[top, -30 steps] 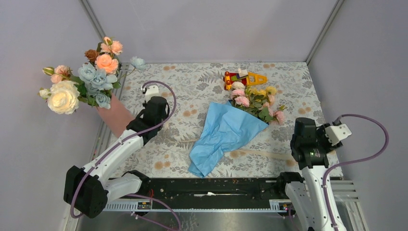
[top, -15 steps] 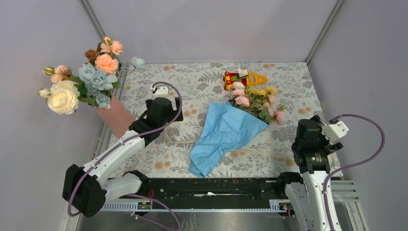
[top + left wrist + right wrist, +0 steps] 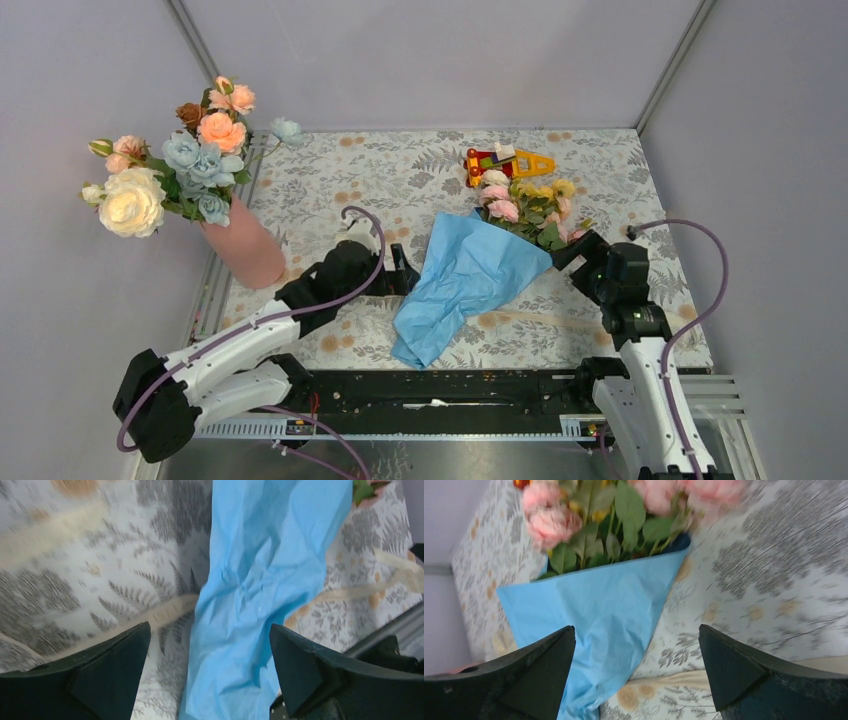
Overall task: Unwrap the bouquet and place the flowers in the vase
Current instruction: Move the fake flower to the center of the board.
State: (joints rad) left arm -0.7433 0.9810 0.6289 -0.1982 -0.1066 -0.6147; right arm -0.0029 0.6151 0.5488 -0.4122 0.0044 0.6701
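Flanking wrapped bouquet [image 3: 475, 265] w/ L hand [image 3: 405, 270] & R hand [image 3: 572, 250], both spread wide, empty; red-yellow toy [image 3: 508, 160] just behind it; vase [image 3: 245, 250] far left.

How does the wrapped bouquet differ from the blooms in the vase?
The bouquet lies flat on the table in blue paper; the blooms in the vase stand upright, unwrapped. The bouquet's roses are small, pink and yellow; the blooms are larger, peach, dusty-blue and cream. Both show green leaves.

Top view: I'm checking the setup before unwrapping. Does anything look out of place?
Yes: a red-and-yellow plastic toy lies beside the heads of the blue-paper-wrapped rose bouquet, and the salmon-pink tapered vase at the left edge already holds other large blooms.
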